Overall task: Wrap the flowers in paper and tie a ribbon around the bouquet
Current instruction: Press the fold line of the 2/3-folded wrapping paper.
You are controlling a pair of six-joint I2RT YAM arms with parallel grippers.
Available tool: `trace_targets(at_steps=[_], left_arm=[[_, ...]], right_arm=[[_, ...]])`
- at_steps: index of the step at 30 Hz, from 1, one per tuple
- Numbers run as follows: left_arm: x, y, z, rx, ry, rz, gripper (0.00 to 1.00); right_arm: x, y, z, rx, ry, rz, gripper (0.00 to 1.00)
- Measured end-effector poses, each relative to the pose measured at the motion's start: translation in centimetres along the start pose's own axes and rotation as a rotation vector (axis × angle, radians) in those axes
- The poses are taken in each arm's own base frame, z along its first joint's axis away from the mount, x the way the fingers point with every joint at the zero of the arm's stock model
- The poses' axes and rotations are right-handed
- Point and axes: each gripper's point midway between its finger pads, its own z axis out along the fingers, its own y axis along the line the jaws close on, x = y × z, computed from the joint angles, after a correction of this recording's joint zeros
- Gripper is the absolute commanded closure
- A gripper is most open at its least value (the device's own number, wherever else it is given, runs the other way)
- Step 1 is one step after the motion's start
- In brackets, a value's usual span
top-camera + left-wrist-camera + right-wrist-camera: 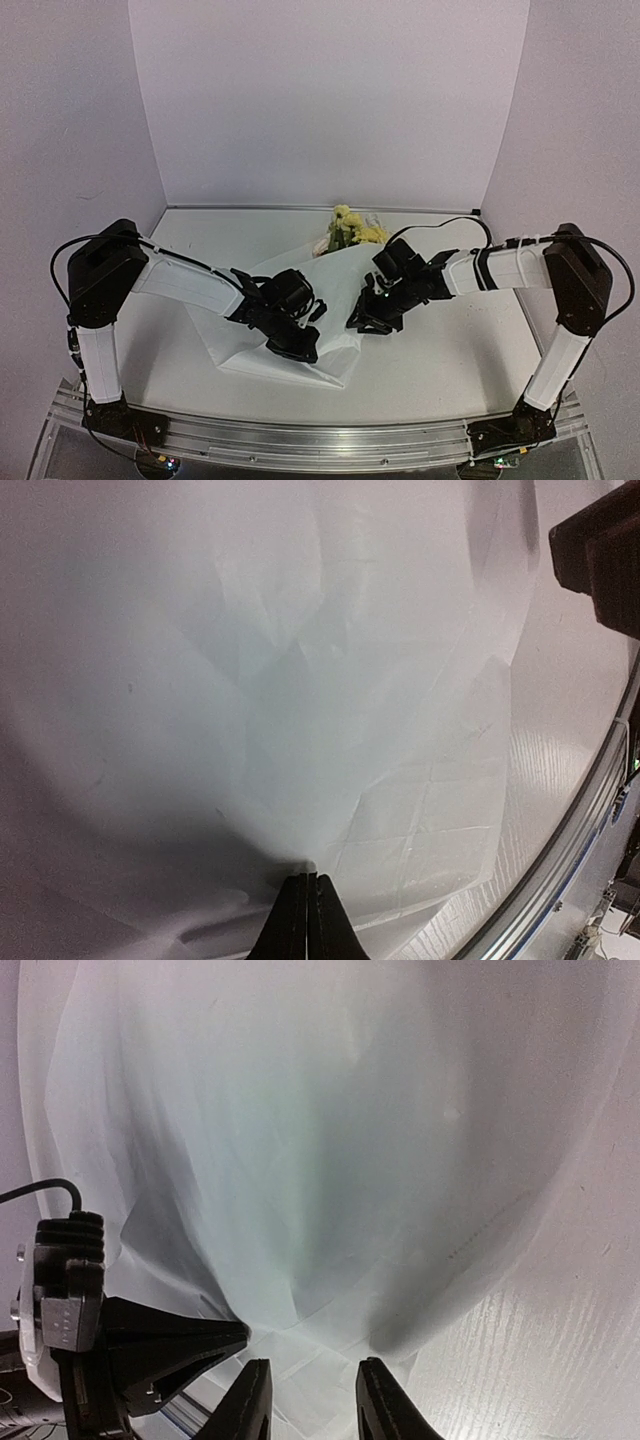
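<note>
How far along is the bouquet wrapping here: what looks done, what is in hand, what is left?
Done: the flowers lie with blossoms past the far edge of the paper, stems hidden under it. In hand: the left gripper is shut on a paper fold; the right gripper is open over the sheet. Left: closing the wrap and tying; no ribbon is in view.

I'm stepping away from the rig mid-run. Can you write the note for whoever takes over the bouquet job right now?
Left claw: shut, pinching a fold of the paper.
Right claw: open over the paper's edge, holding nothing.
Flowers: blossoms poke out at the paper's far end; the stems are hidden.
Done: the paper lies loosely folded over the stems.
Left: finish the wrap and tie the ribbon; no ribbon is in view.
</note>
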Motion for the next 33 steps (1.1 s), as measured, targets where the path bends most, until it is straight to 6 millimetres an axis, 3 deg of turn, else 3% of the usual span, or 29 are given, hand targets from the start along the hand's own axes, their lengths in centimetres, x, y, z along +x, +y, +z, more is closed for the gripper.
trace_targets(at_steps=[6,11,18,23,28,30,33], left_arm=[[0.0,0.0,0.0,0.000,0.000,0.000,0.98],[0.0,0.0,0.0,0.000,0.000,0.001,0.98],[0.0,0.0,0.0,-0.001,0.001,0.004,0.98],[0.0,0.0,0.0,-0.001,0.001,0.008,0.98],[0.0,0.0,0.0,-0.001,0.001,0.008,0.98],[0.0,0.0,0.0,-0.001,0.001,0.008,0.98],[0.0,0.0,0.0,-0.001,0.001,0.008,0.99]], right_arm=[[-1.8,-1.2,0.8,0.017,0.009,0.031,0.71],[-4.2,-4.1,1.7,0.053,0.016,0.092,0.71],[-4.3,-5.7,0.9,0.092,0.053,0.092,0.67],[-3.4,-4.1,-1.0,0.070,0.062,0.055,0.72],[-1.3,0.4,-3.8,-0.021,0.031,-0.037,0.78],[0.2,2.1,-3.5,-0.058,0.041,-0.063,0.79],[2.4,2.7,-1.8,-0.078,0.082,-0.065,0.81]])
